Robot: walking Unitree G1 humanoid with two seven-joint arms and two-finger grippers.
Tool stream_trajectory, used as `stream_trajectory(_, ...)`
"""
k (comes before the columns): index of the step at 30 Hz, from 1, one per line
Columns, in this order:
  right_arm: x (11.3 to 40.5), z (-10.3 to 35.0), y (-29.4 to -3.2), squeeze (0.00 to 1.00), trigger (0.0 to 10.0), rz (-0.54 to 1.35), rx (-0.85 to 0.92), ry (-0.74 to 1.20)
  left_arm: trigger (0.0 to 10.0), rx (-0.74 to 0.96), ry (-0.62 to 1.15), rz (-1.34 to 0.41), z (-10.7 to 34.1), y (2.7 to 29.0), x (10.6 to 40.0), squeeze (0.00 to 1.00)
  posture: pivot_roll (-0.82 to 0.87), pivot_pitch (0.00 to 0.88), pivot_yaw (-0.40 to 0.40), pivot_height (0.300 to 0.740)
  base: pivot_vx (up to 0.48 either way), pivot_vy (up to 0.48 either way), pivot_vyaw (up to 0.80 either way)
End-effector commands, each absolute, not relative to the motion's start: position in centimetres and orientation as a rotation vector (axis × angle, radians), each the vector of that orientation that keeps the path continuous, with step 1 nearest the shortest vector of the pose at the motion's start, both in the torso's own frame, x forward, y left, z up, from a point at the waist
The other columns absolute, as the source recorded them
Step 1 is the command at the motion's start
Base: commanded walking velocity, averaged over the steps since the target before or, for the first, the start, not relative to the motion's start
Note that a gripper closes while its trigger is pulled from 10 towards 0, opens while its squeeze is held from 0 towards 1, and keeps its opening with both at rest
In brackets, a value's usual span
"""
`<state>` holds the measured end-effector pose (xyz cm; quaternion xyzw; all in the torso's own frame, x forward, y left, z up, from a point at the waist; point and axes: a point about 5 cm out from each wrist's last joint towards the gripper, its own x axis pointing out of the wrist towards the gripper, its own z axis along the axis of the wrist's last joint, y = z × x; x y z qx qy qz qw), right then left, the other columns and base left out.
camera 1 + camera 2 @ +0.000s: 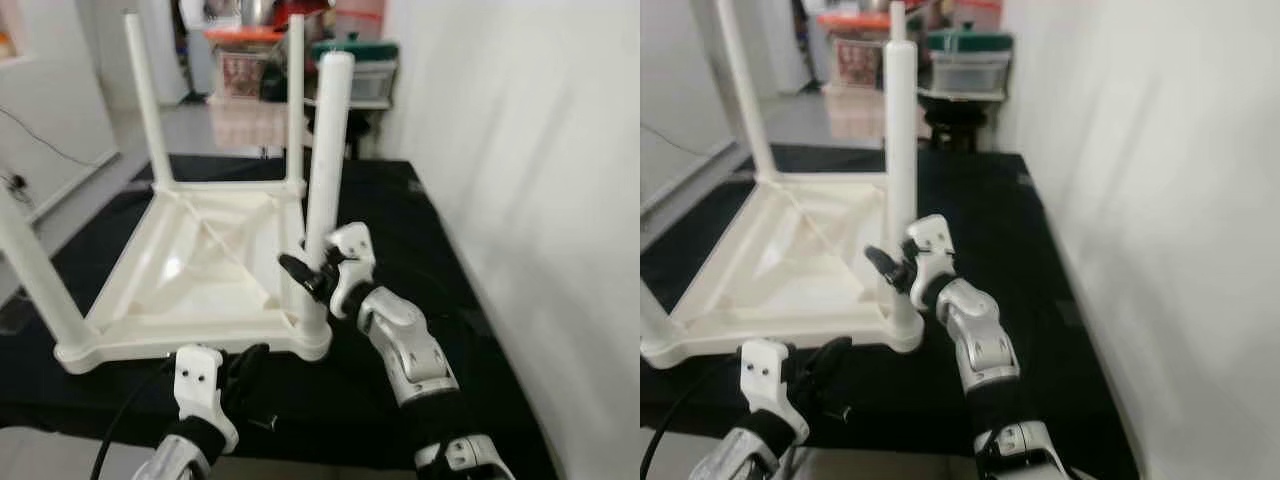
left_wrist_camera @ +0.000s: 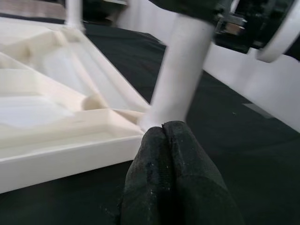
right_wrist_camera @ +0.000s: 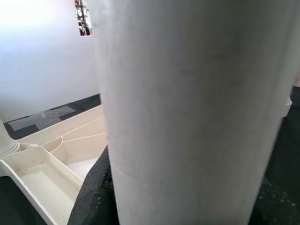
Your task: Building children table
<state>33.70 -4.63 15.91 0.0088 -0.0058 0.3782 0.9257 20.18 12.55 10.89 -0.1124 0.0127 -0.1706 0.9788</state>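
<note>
The white children's table [image 1: 200,270] lies upside down on a black mat [image 1: 400,210], its ribbed underside facing up and its legs pointing toward the ceiling. Taking this table as the landmark: at its left near corner a leg [image 1: 35,275] rises at a slant, cut off by the picture's edge. At its far side two more legs [image 1: 148,100] stand upright at the two back corners.

Just in front of the table's near edge, close to its right near corner, the left tool [image 1: 245,375] rests low over the mat, its two black fingers [image 2: 173,183] pressed together with nothing between them, their tips just short of the corner where the nearest leg meets the frame.

At the table's right near corner stands the thick near leg [image 1: 325,160], upright in its socket. The right tool [image 1: 305,275] is pinching this leg low down, a black finger [image 3: 93,192] showing beside the white tube in the right wrist view.

Beyond the table's far side, plastic storage boxes [image 1: 245,65] stand stacked. To the table's right runs a white wall [image 1: 540,180].
</note>
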Motion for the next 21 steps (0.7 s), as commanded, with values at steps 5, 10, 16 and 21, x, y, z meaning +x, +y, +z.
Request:
stream_trajectory(5,31.8,14.1,-2.7,0.66,10.0,0.866,-0.019,0.107,10.0,-0.227,0.023,-0.334,10.9,12.5,20.3,0.00,0.04,0.000,-0.049,0.740,0.000,0.000,0.00)
stream_trajectory(10,31.5,16.0,-2.2,1.00,10.0,1.048,0.025,0.066,10.0,-0.232,0.025,-0.340,10.9,12.5,20.4,0.00,0.04,0.000,-0.045,0.740,0.000,0.000,0.00)
stream_trajectory(16,31.7,19.1,-2.4,0.00,10.0,1.470,-0.025,-0.075,10.0,-0.228,0.021,-0.337,11.0,12.6,20.5,0.00,0.04,0.000,-0.043,0.740,0.000,0.000,0.00)
stream_trajectory(21,32.2,19.0,-2.4,0.00,10.0,1.541,-0.075,-0.054,10.0,-0.223,0.021,-0.335,11.0,12.6,20.5,0.00,0.05,0.000,-0.043,0.740,0.000,0.000,0.00)
